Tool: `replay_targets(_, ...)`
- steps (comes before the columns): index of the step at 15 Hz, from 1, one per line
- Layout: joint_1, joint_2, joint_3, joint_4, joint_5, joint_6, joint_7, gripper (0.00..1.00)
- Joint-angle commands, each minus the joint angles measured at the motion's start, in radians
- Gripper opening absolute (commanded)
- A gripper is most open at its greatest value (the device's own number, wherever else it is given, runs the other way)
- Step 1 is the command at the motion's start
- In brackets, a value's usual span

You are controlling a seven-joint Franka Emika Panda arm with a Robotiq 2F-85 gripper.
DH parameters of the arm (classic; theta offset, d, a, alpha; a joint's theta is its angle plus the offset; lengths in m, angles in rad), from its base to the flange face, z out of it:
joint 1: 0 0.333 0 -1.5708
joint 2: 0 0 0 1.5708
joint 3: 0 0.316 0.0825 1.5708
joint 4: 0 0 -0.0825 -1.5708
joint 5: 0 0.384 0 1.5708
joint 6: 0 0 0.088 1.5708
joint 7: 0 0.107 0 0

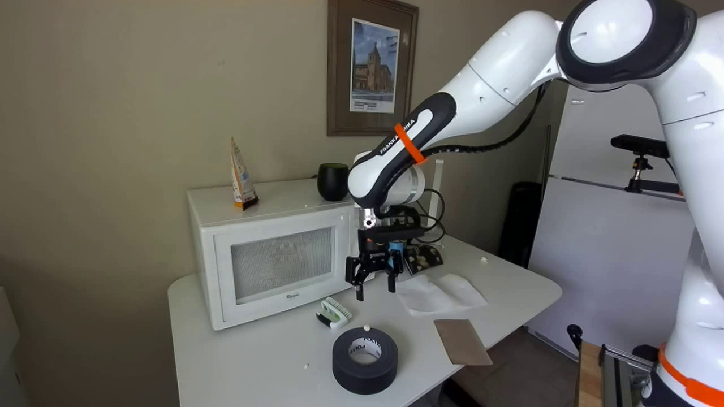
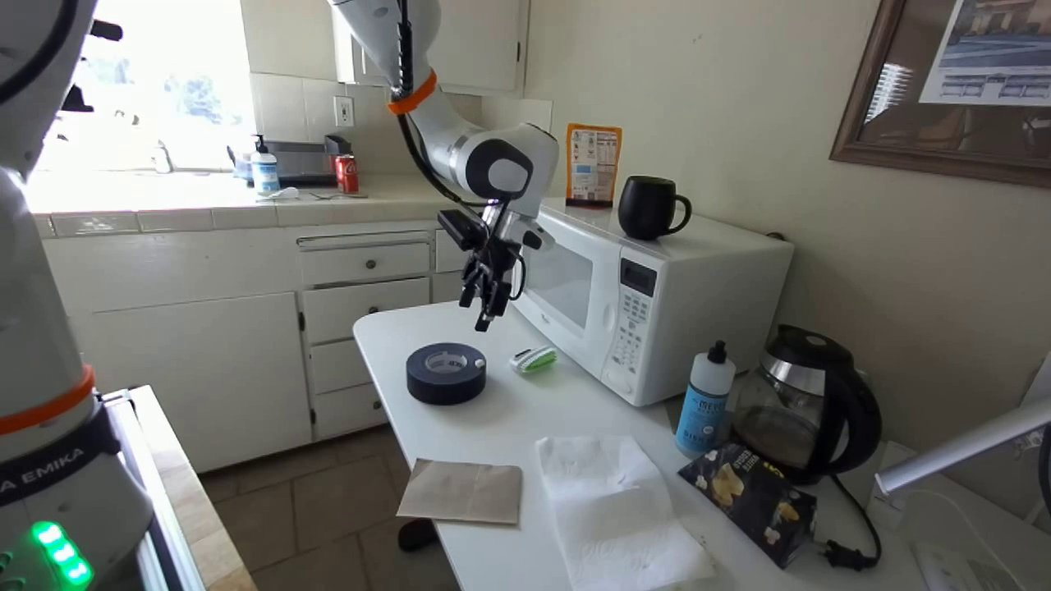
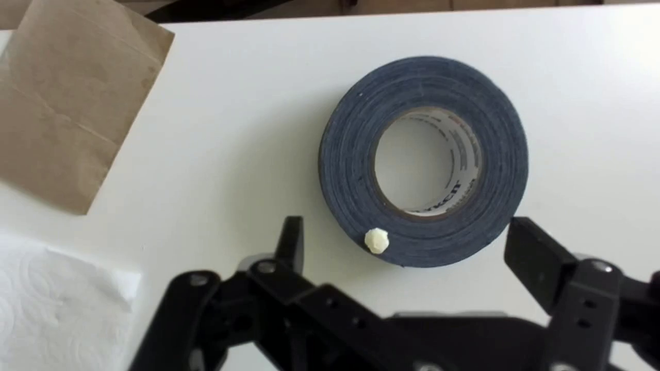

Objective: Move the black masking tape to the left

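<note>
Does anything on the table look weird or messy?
Yes: a small whitish lump sits on top of the black masking tape, like a stray crumb. The brown paper also sticks out past the edge of the table.

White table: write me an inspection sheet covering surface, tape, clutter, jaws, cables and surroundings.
Surface: white table, small white bits on it.
Tape: black roll lying flat, one white bit on top.
Clutter: brush, paper towel, soap bottle, coffee pot, black packet; brown paper overhanging the edge; microwave carrying mug and pouch.
Jaws: open, holding nothing, above the table.
Cables: black cable along the arm; loose plug near the black packet.
Surroundings: framed picture, fridge, counter with red can.
</note>
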Motion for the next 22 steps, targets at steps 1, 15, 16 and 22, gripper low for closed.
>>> replay_targets(1, 0.088, 0.030, -0.059, -0.046, -0.155, 0.176, 0.175, 1.00)
replay_targets(15, 0.142, 0.127, -0.106, -0.073, -0.229, 0.307, 0.358, 1.00)
replay_targets(16, 0.142, 0.130, -0.105, -0.072, -0.227, 0.307, 0.358, 0.98)
replay_targets(22, 0.135, 0.147, -0.083, -0.065, -0.194, 0.316, 0.339, 0.78)
